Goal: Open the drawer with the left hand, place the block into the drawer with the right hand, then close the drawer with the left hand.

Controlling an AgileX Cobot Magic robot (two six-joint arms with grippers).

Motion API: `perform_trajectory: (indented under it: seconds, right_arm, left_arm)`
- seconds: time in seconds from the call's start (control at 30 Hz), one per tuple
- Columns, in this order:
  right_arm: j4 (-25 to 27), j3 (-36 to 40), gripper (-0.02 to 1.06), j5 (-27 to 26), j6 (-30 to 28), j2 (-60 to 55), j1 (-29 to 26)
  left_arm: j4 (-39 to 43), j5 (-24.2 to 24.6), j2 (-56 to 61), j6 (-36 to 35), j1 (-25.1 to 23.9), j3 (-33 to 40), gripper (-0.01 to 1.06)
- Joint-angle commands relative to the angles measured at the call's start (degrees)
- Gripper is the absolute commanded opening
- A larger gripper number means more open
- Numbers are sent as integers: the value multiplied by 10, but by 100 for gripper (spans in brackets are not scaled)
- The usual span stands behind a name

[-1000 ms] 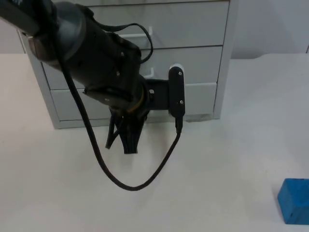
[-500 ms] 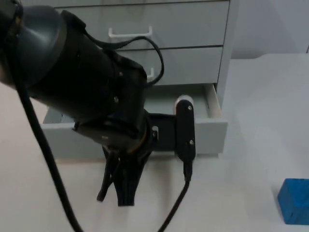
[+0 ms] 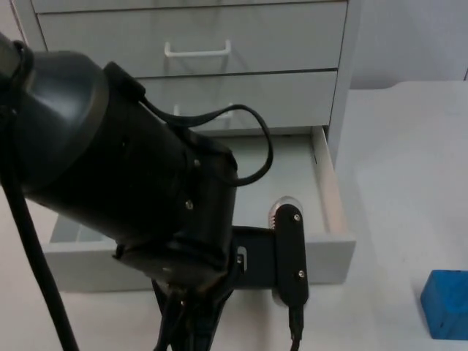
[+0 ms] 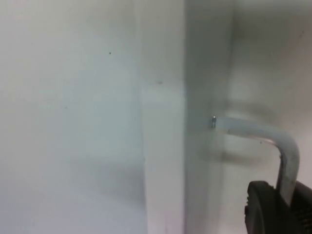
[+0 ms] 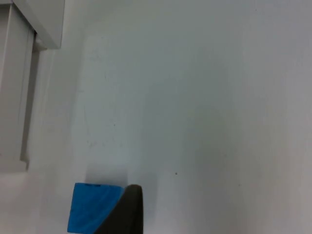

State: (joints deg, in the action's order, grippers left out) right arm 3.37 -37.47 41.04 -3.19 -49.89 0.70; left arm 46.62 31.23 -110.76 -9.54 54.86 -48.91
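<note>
Here, a grey drawer cabinet (image 3: 219, 44) stands on the white tabletop (image 3: 409, 161), its bottom drawer (image 3: 322, 252) pulled well out. The left gripper (image 4: 280, 214) is at the drawer's white wire handle (image 4: 273, 141); it clamps the handle. The blue block (image 3: 444, 303) sits apart on the tabletop, beside the waiting right gripper (image 5: 124, 209), whose state is unclear. The block looks light, rigid and flat-sided, so pinching two opposite faces should hold it.
</note>
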Motion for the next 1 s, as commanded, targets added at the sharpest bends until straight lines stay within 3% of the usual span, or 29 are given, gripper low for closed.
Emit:
perform_trajectory:
  seconds: [0.0,0.4,0.47,0.53,0.57,0.63,0.7,0.97]
  right_arm:
    - [3,0,105,-5,-5,2,-4]
    - [3,0,105,-4,-5,2,-4]
    - [3,0,105,-4,-5,2,-4]
    - [3,0,105,-4,-5,2,-4]
    - [3,0,105,-4,-5,2,-4]
    - [3,0,105,-4,-5,2,-4]
    - [3,0,105,-4,-5,2,-4]
    - [3,0,105,-4,-5,2,-4]
  left_arm:
    - [-67,26,6,-3,4,6,0]
    - [-101,-11,6,23,4,6,0]
    - [-101,-11,6,25,4,6,7]
    - [-101,-11,6,25,4,6,22]
    - [-101,-11,6,25,4,6,22]
    - [-102,-1,6,25,4,6,41]
    - [-102,5,6,25,4,6,52]
    - [-102,16,36,28,4,6,61]
